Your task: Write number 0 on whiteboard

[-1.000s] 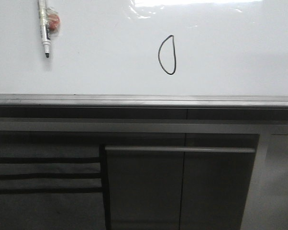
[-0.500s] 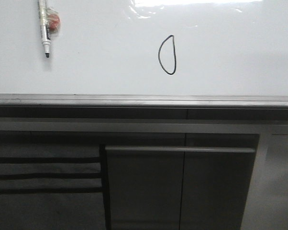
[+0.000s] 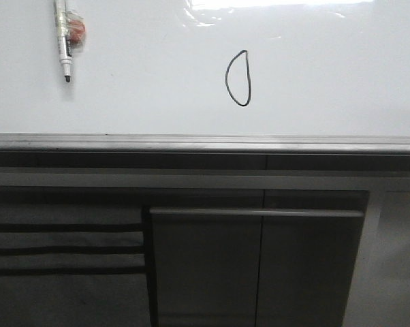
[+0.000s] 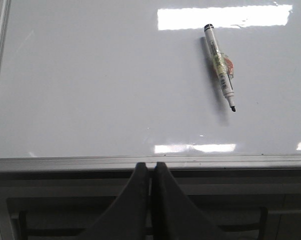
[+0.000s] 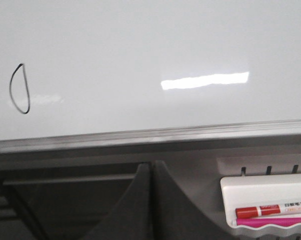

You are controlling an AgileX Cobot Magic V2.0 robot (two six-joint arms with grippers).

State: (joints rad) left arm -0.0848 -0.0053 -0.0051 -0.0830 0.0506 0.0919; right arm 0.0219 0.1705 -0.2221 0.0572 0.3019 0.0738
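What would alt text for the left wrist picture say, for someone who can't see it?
An uncapped marker lies on the glossy whiteboard, tip toward the grey ledge along its lower edge. The left gripper, shut and holding nothing, sits below that ledge. Bright glare streaks the board.

whiteboard (image 3: 150, 102): 1; number 0 (image 3: 238, 78): 1; markers: 3 — one on board (image 3: 62, 41); red (image 5: 270, 209); pink (image 5: 273, 221)
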